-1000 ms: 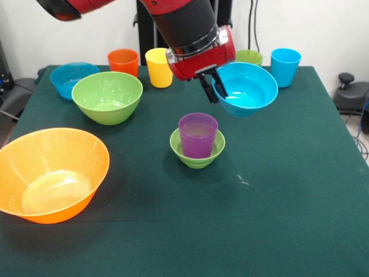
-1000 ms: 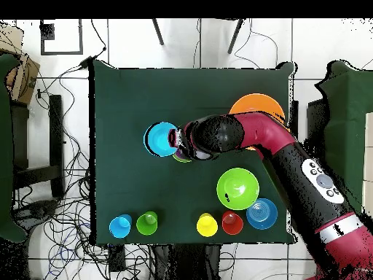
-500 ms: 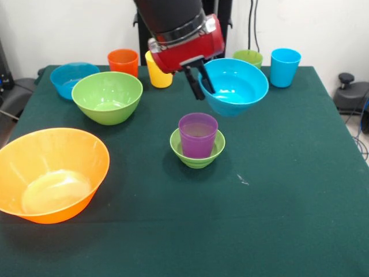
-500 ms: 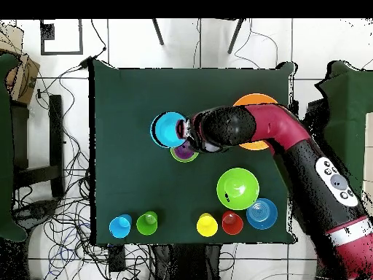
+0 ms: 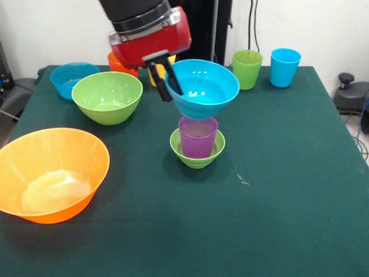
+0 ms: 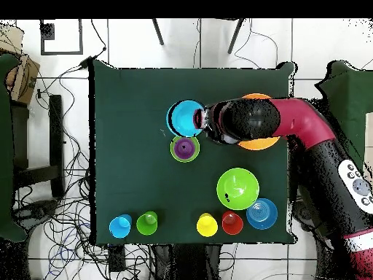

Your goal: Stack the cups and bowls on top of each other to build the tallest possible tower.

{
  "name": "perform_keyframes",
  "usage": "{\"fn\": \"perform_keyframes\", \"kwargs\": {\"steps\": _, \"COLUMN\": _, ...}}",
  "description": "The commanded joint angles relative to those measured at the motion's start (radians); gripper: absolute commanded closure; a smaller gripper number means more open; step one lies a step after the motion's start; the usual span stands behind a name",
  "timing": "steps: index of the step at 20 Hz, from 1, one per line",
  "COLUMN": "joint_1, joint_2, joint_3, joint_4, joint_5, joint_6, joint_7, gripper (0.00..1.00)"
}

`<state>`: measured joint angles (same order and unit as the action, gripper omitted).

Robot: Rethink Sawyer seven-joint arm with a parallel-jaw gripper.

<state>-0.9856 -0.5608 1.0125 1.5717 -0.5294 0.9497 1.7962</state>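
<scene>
End effector (image 5: 165, 82) holds blue bowl (image 5: 202, 88) above green table (image 5: 277, 173).

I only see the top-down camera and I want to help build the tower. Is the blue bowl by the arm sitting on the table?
Observer: No, the blue bowl is up in the air. The pincer is clamped on its rim.
Operator: Is it higher than the purple cup?
Observer: Its bottom is above the rim of the purple cup. They don't touch.
Operator: Is the cup standing up?
Observer: Yes, upright inside the small green bowl.
</scene>
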Motion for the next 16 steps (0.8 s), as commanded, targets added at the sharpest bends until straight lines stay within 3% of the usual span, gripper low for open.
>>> {"fn": "perform_keyframes", "kwargs": {"steps": 1, "joint_1": 0.018, "joint_2": 0.013, "joint_3": -0.023, "joint_4": -0.064, "joint_5": -0.079, "joint_6": 0.062, "joint_7": -0.342, "gripper": 1.0}}
{"fn": "perform_keyframes", "kwargs": {"steps": 8, "joint_1": 0.023, "joint_2": 0.024, "joint_3": -0.037, "joint_4": 0.01, "joint_5": -0.107, "joint_6": -0.039, "joint_7": -0.268, "gripper": 1.0}}
{"fn": "perform_keyframes", "kwargs": {"steps": 16, "joint_1": 0.02, "joint_2": 0.043, "joint_3": -0.038, "joint_4": 0.074, "joint_5": -0.112, "joint_6": -0.091, "joint_7": -0.216, "gripper": 1.0}}
